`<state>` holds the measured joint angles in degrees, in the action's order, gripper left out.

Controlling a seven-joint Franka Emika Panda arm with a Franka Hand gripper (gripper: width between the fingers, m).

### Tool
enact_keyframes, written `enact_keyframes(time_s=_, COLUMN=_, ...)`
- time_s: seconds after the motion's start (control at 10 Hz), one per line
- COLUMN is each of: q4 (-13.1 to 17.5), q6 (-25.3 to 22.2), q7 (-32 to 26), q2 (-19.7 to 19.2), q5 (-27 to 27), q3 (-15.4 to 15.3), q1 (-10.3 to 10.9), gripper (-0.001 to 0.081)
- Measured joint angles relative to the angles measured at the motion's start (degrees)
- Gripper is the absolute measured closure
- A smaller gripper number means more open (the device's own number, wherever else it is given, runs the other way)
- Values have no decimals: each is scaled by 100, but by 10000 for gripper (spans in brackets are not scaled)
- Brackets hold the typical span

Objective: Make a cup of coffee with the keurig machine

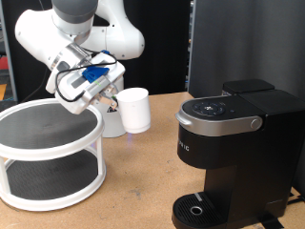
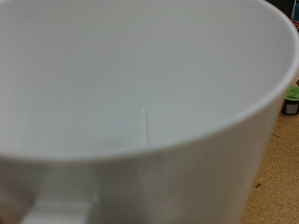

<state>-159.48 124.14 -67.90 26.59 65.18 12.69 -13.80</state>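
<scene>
The white cup [image 1: 134, 109] hangs upright in the air above the wooden table, between the round rack and the keurig machine [image 1: 233, 143]. My gripper [image 1: 114, 98] grips the cup's handle on the side towards the exterior view's left and is shut on it. The black machine stands at the exterior view's right, with its silver-grey handle down and the drip platform [image 1: 195, 208] at its foot bare. In the wrist view the cup's white inside wall [image 2: 140, 84] fills nearly the whole picture. The handle [image 2: 47, 201] shows pale below the rim.
A white two-tier round rack [image 1: 48, 153] with dark mesh shelves stands at the exterior view's left, just beside the arm. Something pale [image 1: 111, 124] sits on the table behind the cup. A dark panel stands behind the machine.
</scene>
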Motion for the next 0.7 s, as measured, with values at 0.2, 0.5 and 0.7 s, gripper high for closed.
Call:
enact_keyframes(time_s=0.2, q4=-57, q6=254, q7=-50, q2=-119, q5=103, q3=-138, q1=35, gripper=730)
enact_keyframes(time_s=0.5, q4=-79, q6=736, q7=-493, q2=-466, q5=771, q3=-395, q1=229, gripper=730)
enact_keyframes(time_s=0.7, q4=-68, q6=906, q7=-843, q2=-705, q5=1223, q3=-521, q1=340, gripper=730)
